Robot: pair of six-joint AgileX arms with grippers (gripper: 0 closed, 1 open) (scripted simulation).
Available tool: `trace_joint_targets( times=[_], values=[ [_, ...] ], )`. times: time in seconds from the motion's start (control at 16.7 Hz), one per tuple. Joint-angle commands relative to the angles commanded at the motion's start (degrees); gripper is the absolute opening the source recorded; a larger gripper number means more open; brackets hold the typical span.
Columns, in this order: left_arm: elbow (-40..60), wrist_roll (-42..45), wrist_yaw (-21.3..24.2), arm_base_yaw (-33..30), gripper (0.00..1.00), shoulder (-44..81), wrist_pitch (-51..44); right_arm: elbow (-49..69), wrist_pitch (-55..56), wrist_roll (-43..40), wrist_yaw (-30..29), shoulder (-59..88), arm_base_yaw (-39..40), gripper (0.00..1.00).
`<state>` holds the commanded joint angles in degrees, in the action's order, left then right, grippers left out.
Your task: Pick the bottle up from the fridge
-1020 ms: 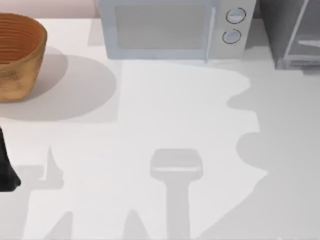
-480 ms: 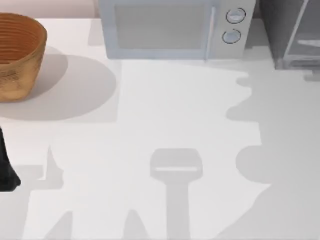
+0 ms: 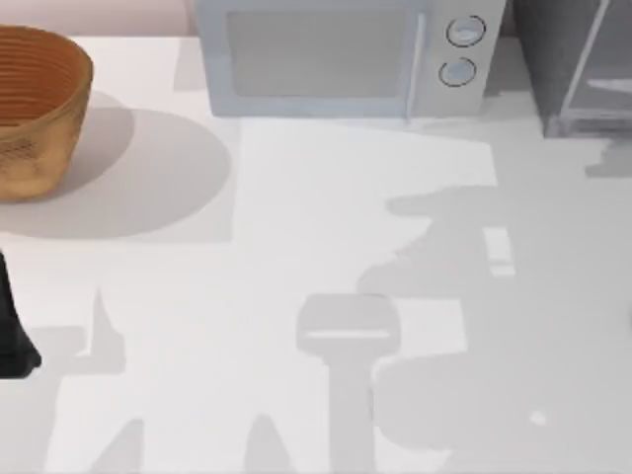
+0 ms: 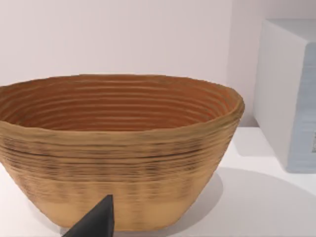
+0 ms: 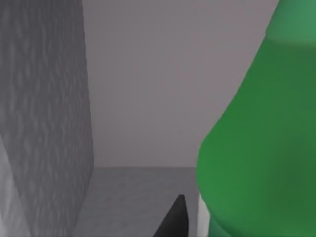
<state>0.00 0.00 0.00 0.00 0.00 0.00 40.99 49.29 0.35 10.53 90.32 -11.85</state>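
The bottle [image 5: 256,148] is bright green and stands very close in the right wrist view, inside the fridge's grey interior [image 5: 138,98]. My right gripper's one visible dark fingertip [image 5: 174,217] sits just beside the bottle's lower body, and I cannot see contact. In the top view the fridge [image 3: 558,59] is the dark grey cabinet at the back right, with its pale door panel [image 3: 602,69] swung open. My left gripper [image 3: 12,341] rests at the table's left edge, facing the basket.
A woven basket [image 3: 35,109] stands at the back left. The pale microwave [image 3: 336,59] with two knobs stands at the back middle. A broad arm shadow [image 3: 464,296] covers the table's right half.
The arm shadow on the table's right side has spread leftward toward the middle. The left arm has stayed still.
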Motion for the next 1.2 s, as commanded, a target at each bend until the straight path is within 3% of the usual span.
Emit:
trace_joint_targets(
  times=[0.78,1.2],
  values=[
    [0.0,0.0,0.0,0.0,1.0,0.0,0.0,-33.2,-39.6,-0.1,-8.2,-74.0,9.1,0.0],
    [0.0,0.0,0.0,0.0,1.0,0.0,0.0,-41.0,-49.3,-0.3,-10.5,-90.3,11.8,0.0]
  ],
)
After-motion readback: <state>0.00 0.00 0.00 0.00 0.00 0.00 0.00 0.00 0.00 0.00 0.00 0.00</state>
